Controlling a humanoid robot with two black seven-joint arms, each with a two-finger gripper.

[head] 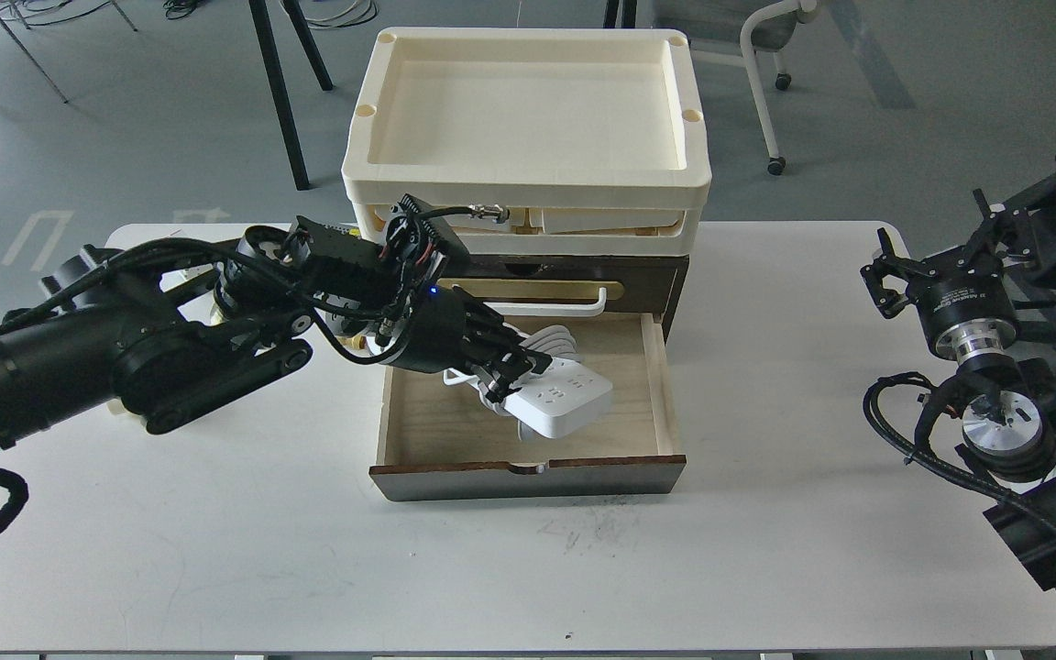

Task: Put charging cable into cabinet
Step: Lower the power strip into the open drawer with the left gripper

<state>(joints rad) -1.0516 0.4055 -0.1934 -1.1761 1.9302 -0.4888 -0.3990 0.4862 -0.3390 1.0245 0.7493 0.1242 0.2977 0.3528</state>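
Note:
The charging cable (pixel 557 403) is a white power strip with its white cord coiled around the middle. My left gripper (pixel 502 374) is shut on it at the coiled part and holds it in the air above the open drawer. The cabinet (pixel 665 280) is a dark brown drawer unit at the table's back middle, with its bottom drawer (pixel 528 478) pulled out toward me. A brass plate with a white handle (pixel 551 295) is on the drawer above. My right gripper (pixel 885 275) hangs at the far right, away from everything; its fingers look spread.
Cream plastic trays (pixel 528 188) are stacked on top of the cabinet. A small part (pixel 216 312) lies on the table behind my left arm, mostly hidden. The white table (pixel 583 568) runs in front of the drawer. Chair legs stand on the floor behind.

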